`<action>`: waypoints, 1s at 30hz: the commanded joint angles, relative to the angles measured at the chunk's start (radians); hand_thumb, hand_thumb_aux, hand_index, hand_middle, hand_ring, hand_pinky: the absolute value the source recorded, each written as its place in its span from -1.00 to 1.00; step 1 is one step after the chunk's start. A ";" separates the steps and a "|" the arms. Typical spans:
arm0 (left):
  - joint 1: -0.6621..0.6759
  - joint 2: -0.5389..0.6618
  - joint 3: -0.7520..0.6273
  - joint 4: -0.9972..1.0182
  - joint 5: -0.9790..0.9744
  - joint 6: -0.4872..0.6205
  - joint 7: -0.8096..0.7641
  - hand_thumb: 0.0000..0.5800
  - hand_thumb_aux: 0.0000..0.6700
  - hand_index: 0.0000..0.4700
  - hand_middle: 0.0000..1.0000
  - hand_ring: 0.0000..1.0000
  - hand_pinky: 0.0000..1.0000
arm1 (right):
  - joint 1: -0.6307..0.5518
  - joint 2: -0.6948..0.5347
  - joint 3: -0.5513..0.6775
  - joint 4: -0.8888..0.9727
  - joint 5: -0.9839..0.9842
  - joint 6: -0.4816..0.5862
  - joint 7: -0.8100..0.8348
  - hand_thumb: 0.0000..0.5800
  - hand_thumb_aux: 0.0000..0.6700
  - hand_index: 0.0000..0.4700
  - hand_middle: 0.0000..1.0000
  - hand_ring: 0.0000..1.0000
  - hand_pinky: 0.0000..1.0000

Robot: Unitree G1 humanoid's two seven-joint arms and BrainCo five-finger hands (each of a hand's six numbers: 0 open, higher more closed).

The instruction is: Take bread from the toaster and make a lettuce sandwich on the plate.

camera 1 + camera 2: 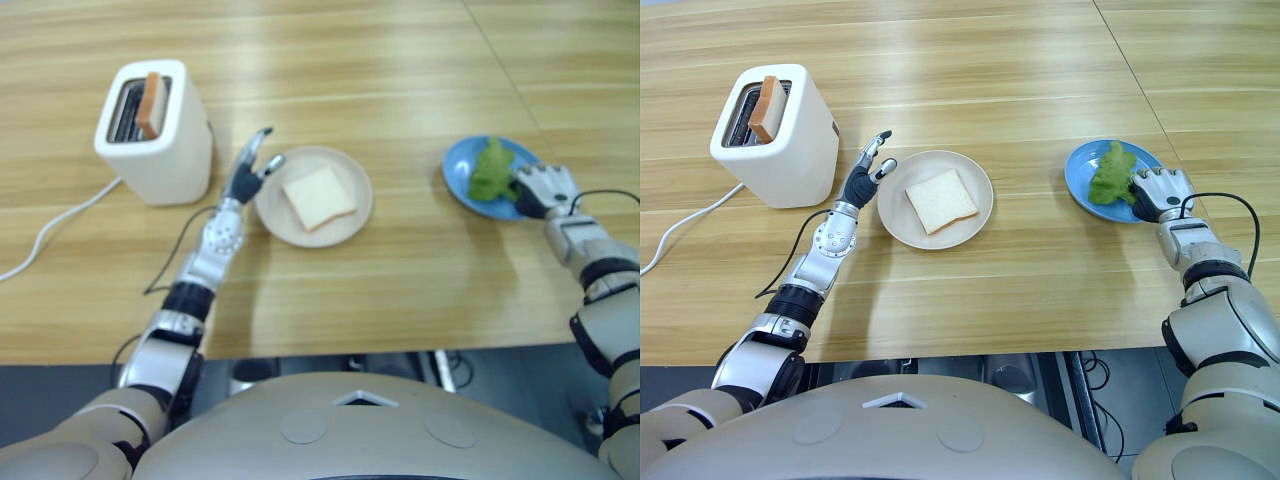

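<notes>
left robot hand [862, 178] spread, empty, between toaster [780, 150] and plate [900, 226] | slice [940, 200] on plate, second slice [766, 106] in toaster | right robot hand [1158, 190] at lettuce [1108, 175] on blue dish [1077, 178], grip unclear | lettuce light, floppy, likely tears: pinch edge gently

Before me lies a pale wooden table [1020, 60], its grain running crosswise, a seam slanting across the far right corner. Below its near edge, dark floor [1125, 400].

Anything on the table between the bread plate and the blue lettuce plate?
Nothing: only bare wooden table lies between the bread plate and the blue lettuce plate, as both eye views show.
</notes>
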 commanded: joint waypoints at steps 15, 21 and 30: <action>-0.068 -0.050 0.098 0.215 -0.185 -0.064 -0.067 -1.00 -1.00 -1.00 -1.00 -1.00 -1.00 | 0.297 -0.024 -0.254 -1.096 0.016 0.127 0.053 1.00 1.00 0.96 1.00 1.00 1.00; -0.096 -0.053 0.146 0.265 -0.247 -0.082 -0.083 -1.00 -1.00 -1.00 -1.00 -1.00 -1.00 | 0.214 0.166 -0.190 -1.240 -0.051 0.142 0.160 1.00 1.00 0.96 1.00 1.00 1.00; -0.110 -0.059 0.165 0.301 -0.263 -0.092 -0.104 -1.00 -1.00 -1.00 -1.00 -1.00 -1.00 | 0.103 0.372 -0.082 -1.083 -0.097 0.096 0.192 1.00 1.00 0.96 1.00 1.00 1.00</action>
